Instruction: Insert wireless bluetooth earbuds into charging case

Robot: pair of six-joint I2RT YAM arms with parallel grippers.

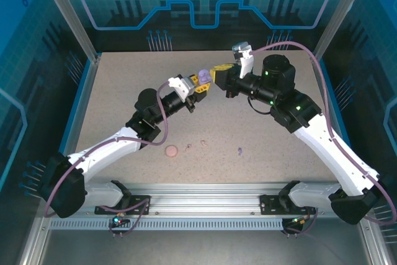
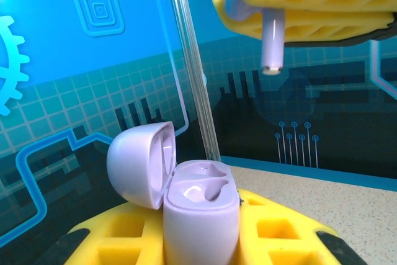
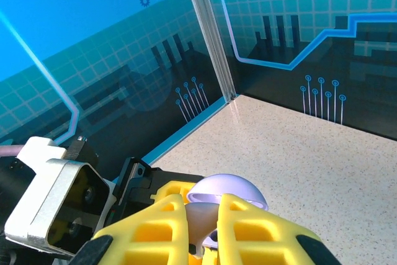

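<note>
Tabletop (image 1: pixel 124 91): pink case (image 1: pixel 172 151), loose purple earbud (image 1: pixel 240 150), well apart.

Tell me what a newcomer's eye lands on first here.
Over the table's far half, the left gripper holds an open lavender charging case, lid hinged back. Close by, the right gripper pinches a lavender earbud, stem sticking out. A pink round case lies on the table toward its near edge.

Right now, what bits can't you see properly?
- Earbud head, left wrist view: tucked between the right end effector's fingers; the stem pokes out.
- Charging case bottom, left wrist view: cut off by the picture's lower edge.
- Tiny specks on the table, top view: too small to tell their shape.
- Charging case, right wrist view: mostly behind those same fingers.
</note>
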